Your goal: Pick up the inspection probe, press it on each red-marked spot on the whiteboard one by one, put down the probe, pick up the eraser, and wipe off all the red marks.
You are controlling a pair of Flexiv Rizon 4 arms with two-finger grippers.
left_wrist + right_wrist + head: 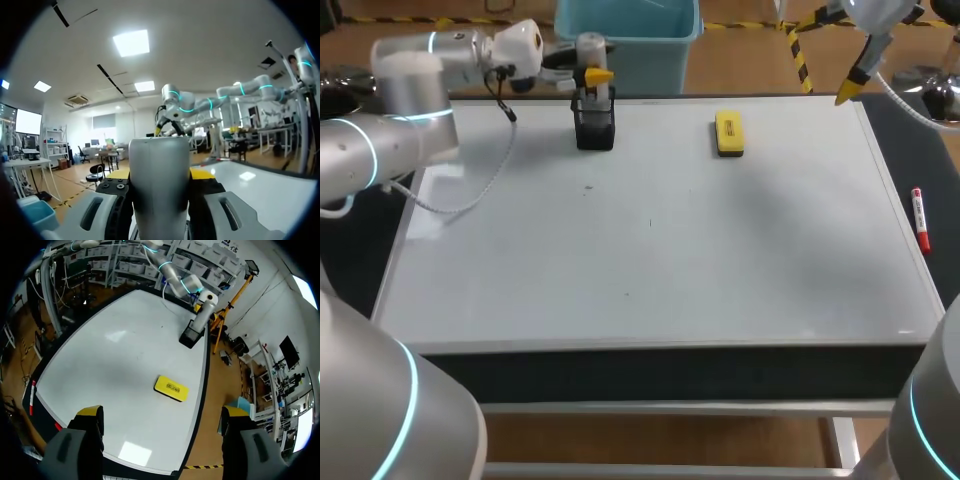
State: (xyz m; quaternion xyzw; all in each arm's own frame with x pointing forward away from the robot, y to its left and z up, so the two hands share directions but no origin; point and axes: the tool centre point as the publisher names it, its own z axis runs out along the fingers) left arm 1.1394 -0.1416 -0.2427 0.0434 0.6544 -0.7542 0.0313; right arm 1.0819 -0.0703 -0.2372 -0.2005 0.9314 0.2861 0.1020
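Left gripper (597, 76): pale grey cylindrical probe (159, 190) is pinched between the yellow tips, over black box-shaped holder (595, 128) at white whiteboard's (650, 260) far edge | right gripper (162, 412): fingers spread wide, nothing gripped, held above far right corner | yellow block eraser (728, 133): laid on board, label cannot be read

The head camera sits above and behind, looking down at a slant on the whole whiteboard (650, 260) from some way off. The left wrist camera looks almost level across the board's far side, so near the probe (160, 185) that its white shaft fills the lower middle. The right wrist camera hangs high off a far corner, facing down and back over the board. It shares with the head view the eraser (171, 388), the black holder (190, 336) and the left arm (172, 277) — seen from roughly opposite sides.
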